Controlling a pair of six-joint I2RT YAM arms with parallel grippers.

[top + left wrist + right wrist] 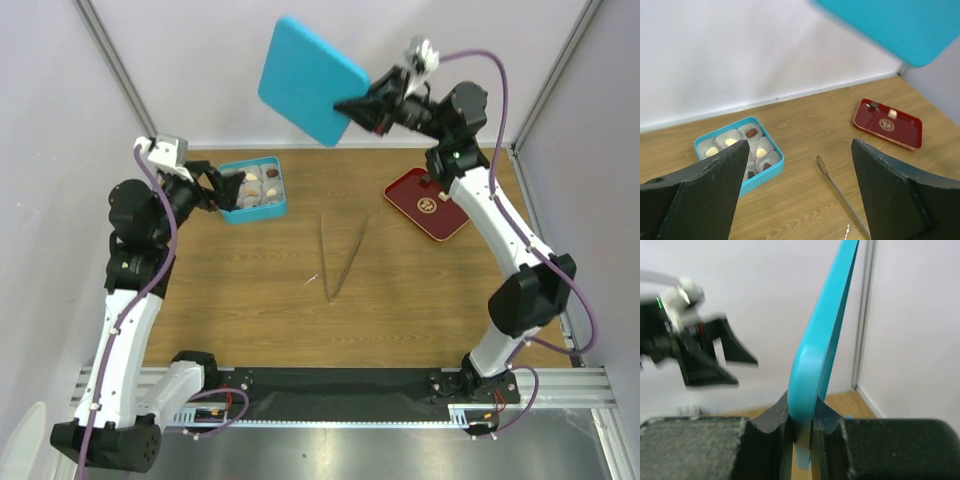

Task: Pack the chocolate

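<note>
The chocolate (752, 133) sits in white paper cups inside an open blue tin (774, 170), at the table's back left (252, 214). Two more pieces, one dark (873, 105) and one cream (893, 114), lie on a red tray (905, 137). My left gripper (228, 190) hovers at the tin's left side, open wide and empty, with one finger (715, 190) at each side of the left wrist view. High above the back of the table, my right gripper (352, 110) is shut on the corner of the tin's blue lid (312, 80), which stands on edge (825, 340) between the jaws.
Long metal tongs (340, 255) lie on the middle of the wooden table, and a small pale scrap (311, 281) is next to them. The red tray (455, 228) lies at the back right. White walls and frame posts close off the back and sides.
</note>
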